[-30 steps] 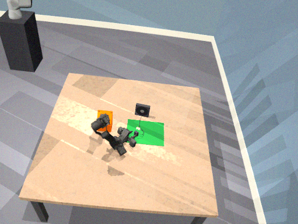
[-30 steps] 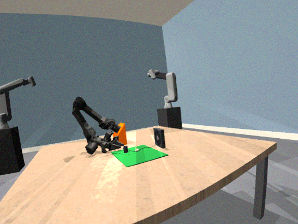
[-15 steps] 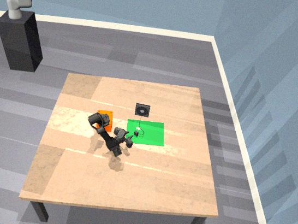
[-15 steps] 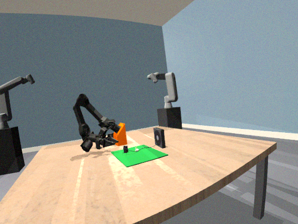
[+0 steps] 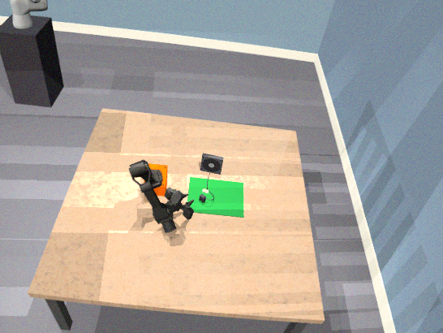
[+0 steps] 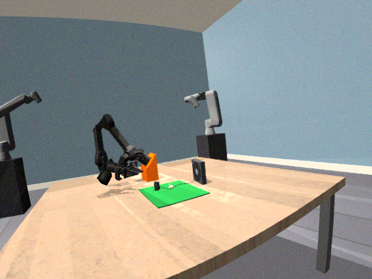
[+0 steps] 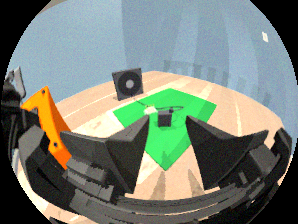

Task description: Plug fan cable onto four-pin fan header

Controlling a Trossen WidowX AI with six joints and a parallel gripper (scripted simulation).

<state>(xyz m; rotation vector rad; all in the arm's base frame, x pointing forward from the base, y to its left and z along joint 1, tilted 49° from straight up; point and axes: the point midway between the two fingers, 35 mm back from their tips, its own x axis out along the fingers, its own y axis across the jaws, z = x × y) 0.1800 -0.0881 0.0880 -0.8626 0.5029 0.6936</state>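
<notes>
From the top, pale wood carries the green board (image 5: pixel 227 199) (image 6: pixel 180 197) (image 7: pixel 175 140), your landmark; the fan (image 5: pixel 211 164) (image 6: pixel 199 171) (image 7: pixel 128 84) stands beyond its edge. The dark plug (image 5: pixel 202 198) (image 6: pixel 157 186) (image 7: pixel 164 118) sits on the board, beside the white header (image 5: pixel 205 191) (image 6: pixel 170 186) (image 7: pixel 150 109).

In the exterior view, your gripper (image 5: pixel 191 199) (image 6: pixel 140 172) (image 7: pixel 168 117) hovers off the board's near-arm edge.

The wrist view shows your fingers apart, holding nothing. The plug looks light and rigid, its cable (image 5: pixel 208 181) (image 6: pixel 184 184) (image 7: pixel 141 102) limp; grip the housing's sides, never the wire. Header pins could bend.

Black arm (image 5: pixel 153 201) (image 6: pixel 117 137); chunky joints; dark, pointed, wedge-shaped jaws (image 5: pixel 191 199) (image 6: pixel 141 171).
</notes>
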